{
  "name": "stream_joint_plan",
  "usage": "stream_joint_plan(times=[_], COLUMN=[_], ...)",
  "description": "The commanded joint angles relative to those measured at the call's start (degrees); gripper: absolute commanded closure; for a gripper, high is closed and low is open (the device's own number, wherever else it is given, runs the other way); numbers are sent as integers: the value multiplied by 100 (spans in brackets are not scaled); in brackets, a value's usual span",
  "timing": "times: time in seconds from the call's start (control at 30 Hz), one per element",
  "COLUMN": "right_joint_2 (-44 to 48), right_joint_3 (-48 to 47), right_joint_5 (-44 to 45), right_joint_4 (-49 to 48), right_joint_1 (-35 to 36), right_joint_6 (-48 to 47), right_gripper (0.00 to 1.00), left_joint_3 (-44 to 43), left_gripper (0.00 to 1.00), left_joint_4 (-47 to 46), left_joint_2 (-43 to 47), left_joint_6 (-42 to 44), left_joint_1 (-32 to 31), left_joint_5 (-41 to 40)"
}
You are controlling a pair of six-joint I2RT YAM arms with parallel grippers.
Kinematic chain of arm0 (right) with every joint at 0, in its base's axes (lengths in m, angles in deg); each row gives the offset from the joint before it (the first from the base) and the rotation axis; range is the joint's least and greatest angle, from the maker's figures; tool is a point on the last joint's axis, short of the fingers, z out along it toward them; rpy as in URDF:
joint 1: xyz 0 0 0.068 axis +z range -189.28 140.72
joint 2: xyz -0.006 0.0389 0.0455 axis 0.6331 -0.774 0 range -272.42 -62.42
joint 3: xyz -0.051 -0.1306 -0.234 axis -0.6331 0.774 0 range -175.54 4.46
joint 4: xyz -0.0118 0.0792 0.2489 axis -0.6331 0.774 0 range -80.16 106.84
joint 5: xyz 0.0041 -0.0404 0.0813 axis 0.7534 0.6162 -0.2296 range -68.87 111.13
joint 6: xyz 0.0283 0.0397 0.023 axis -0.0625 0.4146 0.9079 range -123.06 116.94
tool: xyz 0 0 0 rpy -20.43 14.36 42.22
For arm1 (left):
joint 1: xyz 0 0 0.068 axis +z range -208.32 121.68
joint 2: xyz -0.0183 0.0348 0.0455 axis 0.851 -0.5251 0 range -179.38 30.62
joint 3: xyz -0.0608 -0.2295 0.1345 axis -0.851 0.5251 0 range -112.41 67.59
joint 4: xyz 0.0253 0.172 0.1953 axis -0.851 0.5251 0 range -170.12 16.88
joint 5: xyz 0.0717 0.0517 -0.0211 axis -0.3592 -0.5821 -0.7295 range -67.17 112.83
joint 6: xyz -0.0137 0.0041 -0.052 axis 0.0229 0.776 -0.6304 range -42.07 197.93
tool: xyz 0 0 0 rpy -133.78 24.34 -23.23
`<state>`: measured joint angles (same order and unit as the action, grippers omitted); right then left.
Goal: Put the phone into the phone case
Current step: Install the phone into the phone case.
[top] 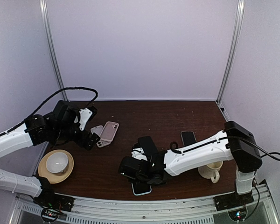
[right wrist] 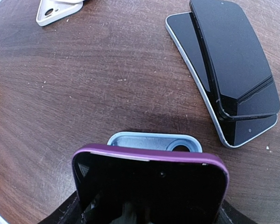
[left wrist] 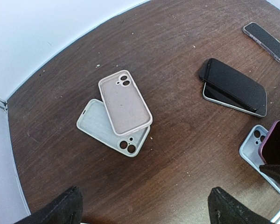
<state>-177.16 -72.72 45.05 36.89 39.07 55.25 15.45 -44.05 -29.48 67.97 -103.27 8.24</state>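
My right gripper (right wrist: 149,205) is shut on a purple-edged phone (right wrist: 149,186) with a dark screen. It holds the phone tilted, its top edge just above the camera end of a light blue phone case (right wrist: 154,141) lying open side up on the brown table. In the left wrist view the phone (left wrist: 277,144) stands over the blue case (left wrist: 249,151) at the right edge. In the top view the right gripper (top: 139,175) is near the table's front edge. My left gripper (left wrist: 144,212) is open and empty, hovering near a pink case (left wrist: 126,105) that lies on a pale case (left wrist: 100,128).
Two stacked dark phones (right wrist: 228,70) lie just beyond the blue case. Another phone (top: 188,138) lies further right. A cup on a saucer (top: 57,163) stands at the front left and a cream mug (top: 211,171) at the front right.
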Motion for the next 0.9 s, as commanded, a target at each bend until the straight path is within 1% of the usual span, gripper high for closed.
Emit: stream_joint_plan(times=[0.0,0.17,0.27,0.4,0.6,0.77,0.87], right_joint_2=[-208,-232,-233,-226,-123,31,96], right_joint_3=[-88,-112,-97,-89,-77,-6,139], right_joint_5=[51,83,95,115,171,271,319], right_joint_4=[325,343,343,407,307,-276,-530], right_joint_1=[-47,-78,-91,-84,-86,-91,-89], right_joint_6=[-218,-220,-193,-107,-45,-140,-142], right_gripper=[40,38,34,34,38,42,47], left_joint_3=[20,20,20,22,28,27,28], left_gripper=[2,2,2,3,2,3,2], left_joint_4=[-250,-250,-258,-259,-264,-261,-262], left_joint_2=[-5,6,16,28,25,34,43], left_joint_6=[68,75,81,82,82,82,84], left_joint_1=[22,22,22,22,22,21,21], left_joint_5=[18,26,26,26,42,44,48])
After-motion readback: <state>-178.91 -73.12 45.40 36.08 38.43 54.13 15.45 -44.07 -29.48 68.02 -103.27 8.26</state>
